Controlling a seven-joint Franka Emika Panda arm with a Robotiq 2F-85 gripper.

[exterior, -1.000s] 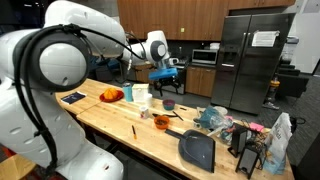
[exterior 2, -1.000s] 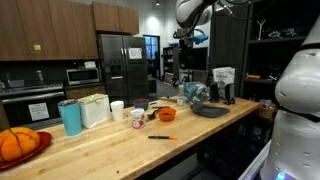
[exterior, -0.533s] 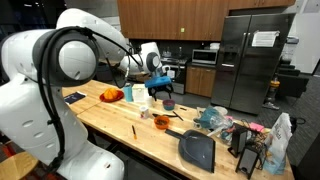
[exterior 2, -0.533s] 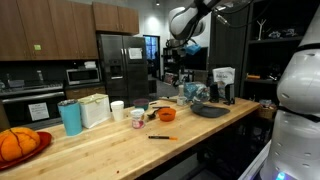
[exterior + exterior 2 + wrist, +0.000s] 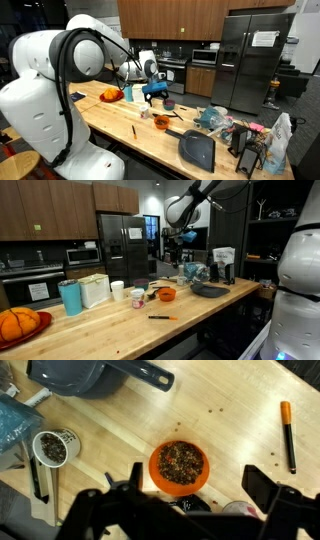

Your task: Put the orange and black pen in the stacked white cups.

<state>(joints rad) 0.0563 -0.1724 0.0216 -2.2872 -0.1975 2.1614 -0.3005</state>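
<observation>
The orange and black pen (image 5: 287, 435) lies flat on the wooden table, at the right in the wrist view. It also shows near the table's front edge in both exterior views (image 5: 134, 130) (image 5: 160, 317). The stacked white cups (image 5: 117, 290) stand upright further back, also in an exterior view (image 5: 141, 96); they are out of the wrist view. My gripper (image 5: 195, 495) is open and empty. It hangs well above the table (image 5: 155, 91) (image 5: 183, 242), over an orange bowl, with the pen off to one side.
An orange bowl of dark bits (image 5: 179, 465) sits under the gripper. A small cup with dark contents (image 5: 52, 448) and a dark pan (image 5: 75, 375) lie nearby. A teal container (image 5: 70, 297), a patterned cup (image 5: 138, 297) and a red plate (image 5: 110, 95) stand on the table.
The arm has lowered and swung the gripper in over the table, closer to the orange bowl. Nothing on the table has moved.
</observation>
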